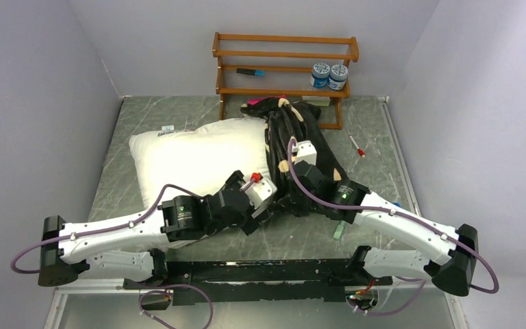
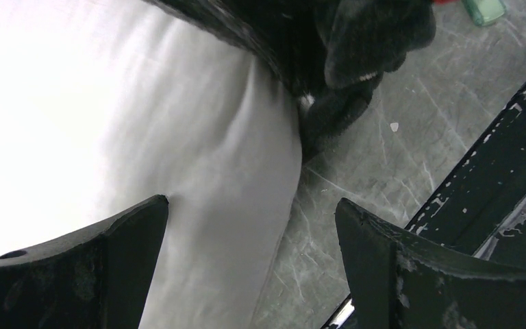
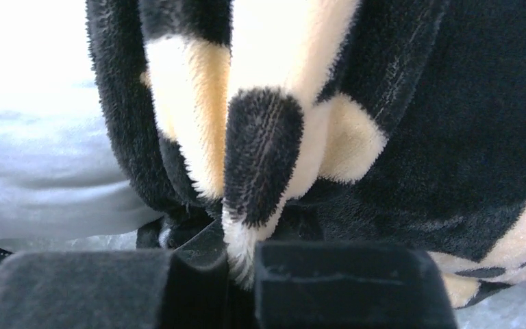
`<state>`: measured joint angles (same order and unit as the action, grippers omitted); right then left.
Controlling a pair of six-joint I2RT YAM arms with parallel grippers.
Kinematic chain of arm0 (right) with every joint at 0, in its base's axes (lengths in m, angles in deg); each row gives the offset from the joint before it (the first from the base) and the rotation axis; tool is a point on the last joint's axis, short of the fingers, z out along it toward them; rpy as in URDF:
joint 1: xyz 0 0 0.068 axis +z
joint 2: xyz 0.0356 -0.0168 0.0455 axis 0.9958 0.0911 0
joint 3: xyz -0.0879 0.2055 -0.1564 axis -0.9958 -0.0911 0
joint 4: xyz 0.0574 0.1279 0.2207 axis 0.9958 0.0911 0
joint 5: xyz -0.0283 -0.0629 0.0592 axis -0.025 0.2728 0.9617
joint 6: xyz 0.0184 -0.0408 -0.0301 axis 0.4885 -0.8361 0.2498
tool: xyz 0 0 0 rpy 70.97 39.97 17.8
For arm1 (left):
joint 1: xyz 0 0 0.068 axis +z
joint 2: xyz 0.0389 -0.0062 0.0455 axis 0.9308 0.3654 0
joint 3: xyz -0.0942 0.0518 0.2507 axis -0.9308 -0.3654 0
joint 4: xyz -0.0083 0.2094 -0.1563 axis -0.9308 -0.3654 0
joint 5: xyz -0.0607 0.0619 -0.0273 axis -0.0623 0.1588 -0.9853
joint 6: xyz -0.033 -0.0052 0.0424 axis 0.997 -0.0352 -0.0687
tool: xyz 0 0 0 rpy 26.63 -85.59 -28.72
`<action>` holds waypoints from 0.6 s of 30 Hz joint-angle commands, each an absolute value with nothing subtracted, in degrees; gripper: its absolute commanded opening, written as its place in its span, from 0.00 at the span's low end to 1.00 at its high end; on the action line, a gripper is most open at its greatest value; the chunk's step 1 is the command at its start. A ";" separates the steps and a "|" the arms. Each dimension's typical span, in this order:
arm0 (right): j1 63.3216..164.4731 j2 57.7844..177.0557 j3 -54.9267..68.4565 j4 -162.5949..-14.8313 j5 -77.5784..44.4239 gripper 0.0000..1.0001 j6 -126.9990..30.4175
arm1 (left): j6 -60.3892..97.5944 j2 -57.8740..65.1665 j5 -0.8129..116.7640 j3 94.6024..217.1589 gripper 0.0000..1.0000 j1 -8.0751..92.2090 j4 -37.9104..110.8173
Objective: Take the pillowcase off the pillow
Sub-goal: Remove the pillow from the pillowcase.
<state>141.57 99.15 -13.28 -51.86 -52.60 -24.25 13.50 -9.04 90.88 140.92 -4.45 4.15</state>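
The white pillow (image 1: 192,161) lies across the left half of the table. The black pillowcase (image 1: 305,147) with cream motifs is bunched over its right end. My right gripper (image 1: 289,164) reaches into that bunch. In the right wrist view it (image 3: 243,253) is shut on a black-and-cream fold of the pillowcase (image 3: 260,157). My left gripper (image 1: 270,209) is at the pillow's near right corner. In the left wrist view it (image 2: 252,202) is open and holds nothing. The pillow's edge (image 2: 233,205) lies between its fingers, with pillowcase fabric (image 2: 342,55) just beyond.
A wooden rack (image 1: 284,68) stands at the back, holding two jars (image 1: 329,74) and a marker (image 1: 250,71). A red-tipped pen (image 1: 356,146) lies right of the pillowcase, and a small green object (image 1: 339,229) lies under the right arm. A black rail (image 1: 260,271) runs along the near edge.
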 commanded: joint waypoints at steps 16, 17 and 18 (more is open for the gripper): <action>139.22 93.73 -3.42 -56.91 -50.32 0.00 -31.45 | -0.18 1.88 109.34 135.48 0.97 -8.25 12.78; 139.10 93.58 -3.20 -56.65 -50.50 0.00 -31.50 | -0.11 1.97 108.63 134.95 0.96 -7.06 13.00; 139.05 93.37 -2.95 -56.39 -50.64 0.00 -31.68 | 0.17 1.98 107.75 134.40 0.96 -5.82 13.26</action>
<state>139.60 97.18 -8.36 -52.25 -48.64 -30.22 2.27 0.95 105.77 136.46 -8.95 11.41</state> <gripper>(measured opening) 0.044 0.965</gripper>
